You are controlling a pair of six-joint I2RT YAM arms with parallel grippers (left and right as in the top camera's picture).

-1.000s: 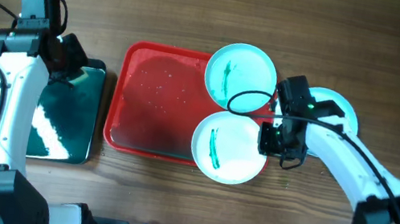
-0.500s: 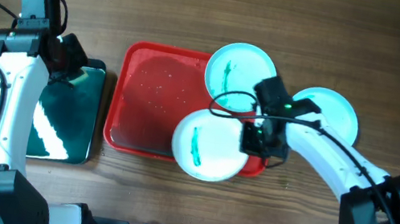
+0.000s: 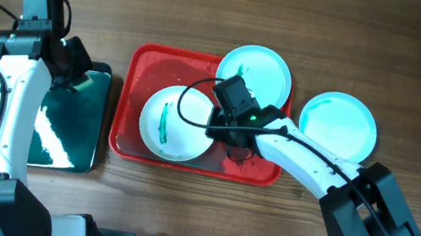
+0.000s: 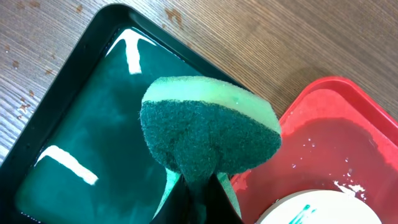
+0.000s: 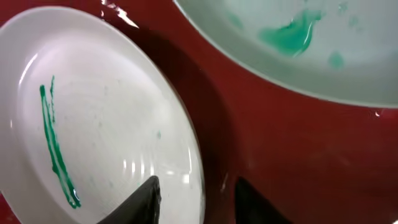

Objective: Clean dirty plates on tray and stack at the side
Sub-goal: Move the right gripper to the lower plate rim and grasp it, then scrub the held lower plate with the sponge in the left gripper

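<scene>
Near half of the tray (image 3: 141,81): streaked plate (image 3: 179,126), white with one green streak left of its middle, lying inside the red tray close to the near rim. At that plate's right edge: right gripper (image 3: 221,130), reaching in from the right of the tray. Fingers parted and straddling the plate's rim, one fingertip (image 5: 148,194) over the inner face, the other over wet red tray floor just outside. No pinch on the rim visible.

Left of the tray, just beside its left rim: black basin (image 3: 71,133), rectangular, with glossy liquid reflecting light, on the wooden table (image 3: 212,7).

Right of the tray, level with its middle: turquoise plate (image 3: 339,124), flat on the table, near the tray's right rim but apart from it.

Left of the tray, above the basin's far end: left gripper (image 4: 198,186), closed on a green sponge (image 4: 208,134). Dark scouring face towards the wrist camera, paler foam layer behind it. Sponge clear of the liquid and held just left of the tray's far left corner.

Far right corner of the tray: smeared plate (image 3: 256,74), pale turquoise with a green smear, overlapping the corner rim and jutting past the far edge. Separated from the streaked plate by a strip of red tray floor in the right wrist view.
</scene>
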